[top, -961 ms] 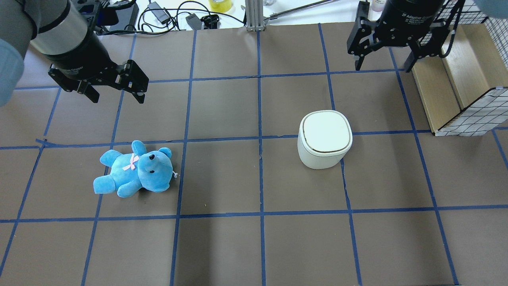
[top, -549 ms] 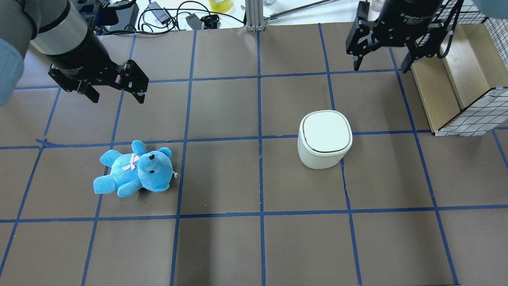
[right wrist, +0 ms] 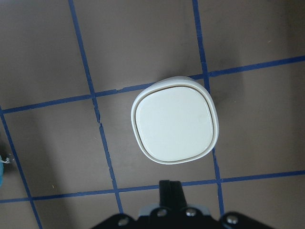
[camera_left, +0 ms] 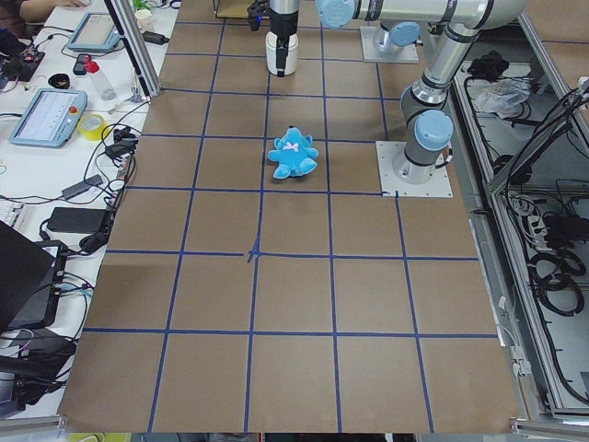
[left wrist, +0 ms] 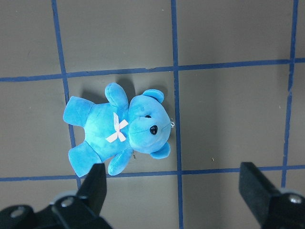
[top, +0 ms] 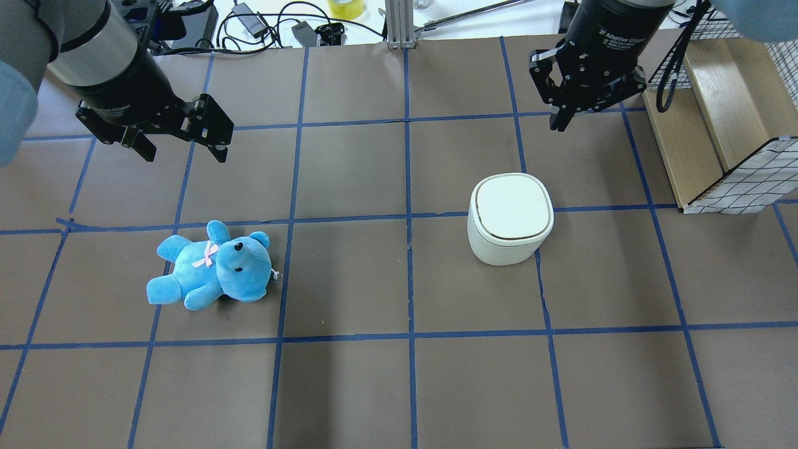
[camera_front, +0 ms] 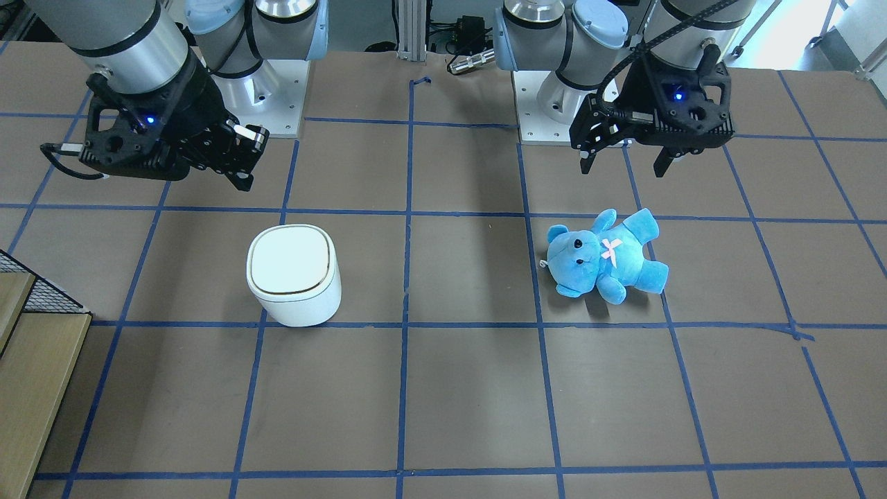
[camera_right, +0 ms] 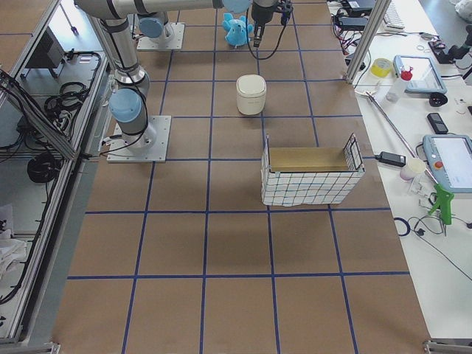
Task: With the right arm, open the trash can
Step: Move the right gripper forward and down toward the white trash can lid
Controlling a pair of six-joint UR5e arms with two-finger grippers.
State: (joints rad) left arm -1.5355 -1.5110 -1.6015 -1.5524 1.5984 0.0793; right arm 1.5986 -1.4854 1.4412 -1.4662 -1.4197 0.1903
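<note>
Worktop (top: 349,386) paper gives the light-looking trash can (top: 506,246) little hold, since it stands shut on the robot's right side with nothing bracing it. An off-centre push from the right arm (camera_front: 118,34) could therefore slide or tip it instead of opening it. Its flat lid (top: 512,206) shows no handle, and the right pincer (top: 557,120), hanging above the can with fingers drawn into one narrow tip, could skid off or miss the catch; the left pincer (top: 184,149) stands wide and empty near the teddy (top: 212,268).
</note>
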